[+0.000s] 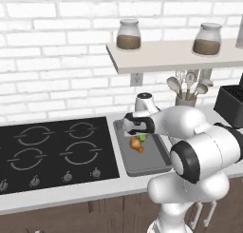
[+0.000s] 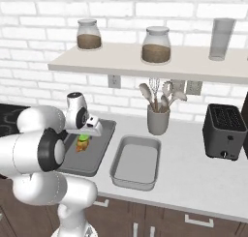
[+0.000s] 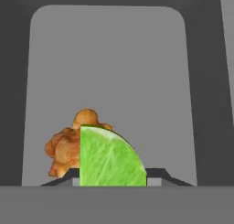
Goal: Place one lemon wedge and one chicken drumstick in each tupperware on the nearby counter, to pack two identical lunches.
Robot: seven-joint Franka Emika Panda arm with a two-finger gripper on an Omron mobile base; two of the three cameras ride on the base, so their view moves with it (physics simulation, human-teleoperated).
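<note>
My gripper (image 3: 113, 179) is shut on a yellow-green lemon wedge (image 3: 109, 158), holding it just above the left tupperware (image 3: 109, 67). In that container lies a golden-brown chicken drumstick (image 3: 63, 150), partly hidden behind the wedge. From the left base view, the gripper (image 1: 141, 134) hangs over the tupperware (image 1: 156, 164) with the wedge (image 1: 142, 138) right above the drumstick (image 1: 137, 145). The right base view shows the wedge (image 2: 84, 138), the drumstick (image 2: 81, 145), that tupperware (image 2: 99, 156), and a second tupperware (image 2: 136, 159) to its right with nothing in it, both on the counter (image 2: 193, 183).
A black stovetop (image 1: 52, 146) lies left of the containers. A grey utensil holder (image 2: 158, 121) stands behind the second tupperware, and a black toaster (image 2: 226, 132) at the right. A wall shelf (image 2: 145, 62) with jars hangs above.
</note>
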